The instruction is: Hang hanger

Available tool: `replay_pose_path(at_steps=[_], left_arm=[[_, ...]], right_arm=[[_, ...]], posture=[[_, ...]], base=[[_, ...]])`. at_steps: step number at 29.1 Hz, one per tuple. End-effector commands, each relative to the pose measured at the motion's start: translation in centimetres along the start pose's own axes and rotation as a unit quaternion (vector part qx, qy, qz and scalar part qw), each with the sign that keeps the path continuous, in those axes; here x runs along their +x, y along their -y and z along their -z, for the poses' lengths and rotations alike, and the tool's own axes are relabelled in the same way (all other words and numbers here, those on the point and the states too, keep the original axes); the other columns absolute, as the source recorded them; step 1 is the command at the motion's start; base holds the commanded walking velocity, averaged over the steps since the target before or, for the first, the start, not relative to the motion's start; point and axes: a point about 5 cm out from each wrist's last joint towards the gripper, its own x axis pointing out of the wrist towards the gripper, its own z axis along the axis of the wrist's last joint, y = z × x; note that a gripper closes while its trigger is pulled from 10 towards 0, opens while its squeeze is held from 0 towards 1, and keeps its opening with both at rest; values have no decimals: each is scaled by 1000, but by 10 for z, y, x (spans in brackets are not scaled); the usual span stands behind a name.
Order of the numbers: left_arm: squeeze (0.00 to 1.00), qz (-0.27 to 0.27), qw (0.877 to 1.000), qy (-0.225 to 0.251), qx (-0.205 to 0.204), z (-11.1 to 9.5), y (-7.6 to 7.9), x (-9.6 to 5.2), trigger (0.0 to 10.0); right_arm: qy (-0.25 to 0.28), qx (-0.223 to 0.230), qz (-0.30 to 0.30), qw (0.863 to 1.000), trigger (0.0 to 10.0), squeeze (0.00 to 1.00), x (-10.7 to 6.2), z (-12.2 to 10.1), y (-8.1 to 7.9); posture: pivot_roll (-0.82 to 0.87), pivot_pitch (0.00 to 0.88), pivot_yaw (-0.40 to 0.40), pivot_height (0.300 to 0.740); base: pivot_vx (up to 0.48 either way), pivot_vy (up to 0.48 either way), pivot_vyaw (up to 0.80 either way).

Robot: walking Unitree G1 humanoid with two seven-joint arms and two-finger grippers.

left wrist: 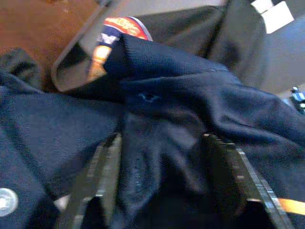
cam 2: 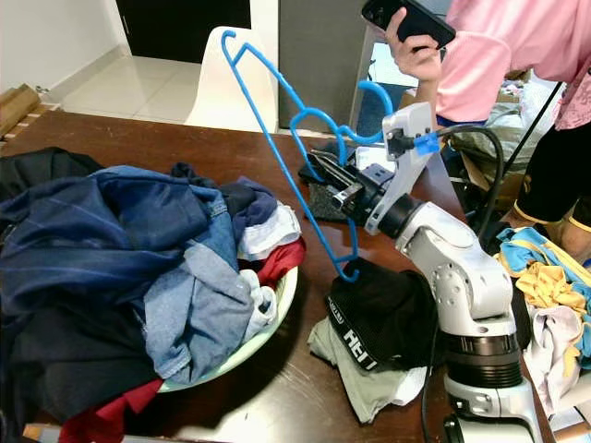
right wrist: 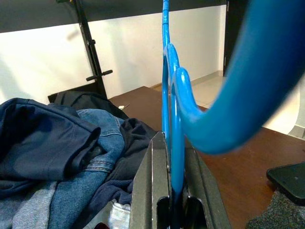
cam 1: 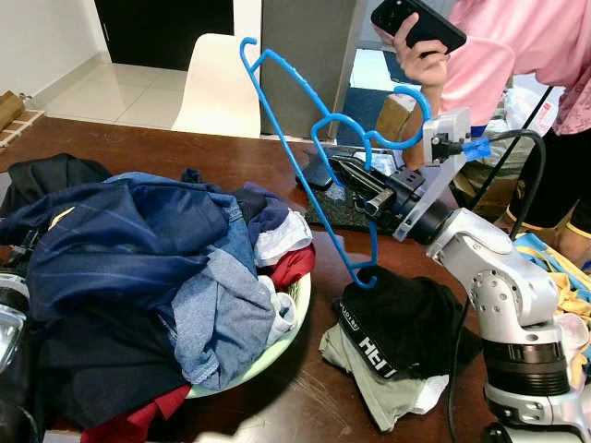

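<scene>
Blue plastic clothes hanger (cam 1: 305, 138): held tilted above the brown wooden desk (cam 1: 277, 157), right gripper (right wrist: 170, 188) jaws clamped on it. Left gripper (left wrist: 162, 186): jaws apart over dark navy clothing (left wrist: 190, 119). Advice: keep grip firm, hook leading; no rail visible.

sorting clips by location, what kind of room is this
Probably a home dining area used for sorting laundry: a dark brown wooden table, a white moulded chair, a pale green basin heaped with clothes, and the right gripper holding a blue plastic hanger.
</scene>
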Motion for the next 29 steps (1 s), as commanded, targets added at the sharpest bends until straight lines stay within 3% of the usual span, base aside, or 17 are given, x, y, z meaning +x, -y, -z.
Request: replay_pose_path(at_steps=[1,11,13,14,15,16,18,20,21,23,25,26,27,28,29], left_arm=[[0,26,999,-15,-12,6,10,-1,0],[0,51,998,-9,-19,3,22,-1,0],[0,109,994,18,-20,-9,48,-3,0],[0,109,994,18,-20,-9,48,-3,0],[0,166,985,34,-3,-17,71,-8,0],[0,166,985,34,-3,-17,71,-8,0],[0,297,954,48,22,-27,123,-22,0],[0,297,954,48,22,-27,123,-22,0],[0,356,933,40,24,-26,145,-31,0],[0,356,933,40,24,-26,145,-31,0],[0,446,892,-18,67,-3,173,-39,0],[0,446,892,-18,67,-3,173,-39,0],[0,465,880,-45,86,8,178,-40,0],[0,465,880,-45,86,8,178,-40,0],[0,475,865,-89,132,29,178,-41,0]], right_arm=[[5,-6,0,1000,10000,0,-1,-4,1],[7,-8,-1,1000,10000,0,0,-5,1],[7,-10,-2,1000,10000,0,0,-6,1],[7,-10,-2,1000,10000,0,0,-6,1],[8,-10,-2,1000,10000,0,0,-6,1],[8,-10,-2,1000,10000,0,0,-6,1],[9,-10,-1,1000,10000,0,1,-6,1],[9,-10,-1,1000,10000,0,1,-6,1],[12,-10,-1,1000,10000,0,2,-6,1],[12,-10,-1,1000,10000,0,2,-6,1],[17,-10,1,1000,10000,0,3,-8,2],[17,-10,1,1000,10000,0,3,-8,2],[18,-11,2,1000,10000,0,3,-8,2],[18,-11,2,1000,10000,0,3,-8,2],[20,-12,4,1000,10000,0,3,-9,2]], posture=[[136,106,-50,740],[138,100,-47,740],[137,95,-47,740],[137,95,-47,740],[138,91,-47,740],[138,91,-47,740],[140,88,-48,740],[140,88,-48,740],[141,84,-47,740],[141,84,-47,740],[140,77,-37,740],[140,77,-37,740],[140,77,-37,740],[140,77,-37,740],[135,74,-29,740]], base=[[0,0,0],[0,0,0],[0,0,0],[0,0,0],[0,0,0],[0,0,0],[0,0,0],[0,0,0],[0,0,0],[0,0,0],[0,0,0],[0,0,0],[0,0,0],[0,0,0],[0,0,0]])
